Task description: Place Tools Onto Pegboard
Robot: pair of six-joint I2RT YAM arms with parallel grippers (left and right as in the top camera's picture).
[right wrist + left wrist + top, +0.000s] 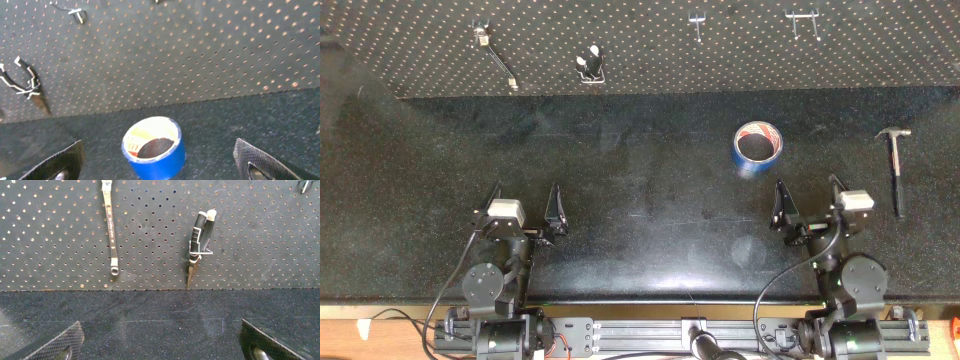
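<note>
With jaws apart, the left gripper [526,188] and right gripper [808,185] sit low; the blue tape roll [757,146] stands at eleven o'clock of the right one and the hammer [895,170] lies at two, so pinching the roll's wall squarely should suit the empty pegboard hooks [802,18] at twelve.

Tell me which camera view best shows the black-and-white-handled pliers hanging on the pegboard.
The left wrist view: the black-and-white-handled pliers hang near its centre, handles up, nose down, whole against the dark perforated pegboard. The top view shows them small and foreshortened; the right wrist view catches them at its edge.
</note>
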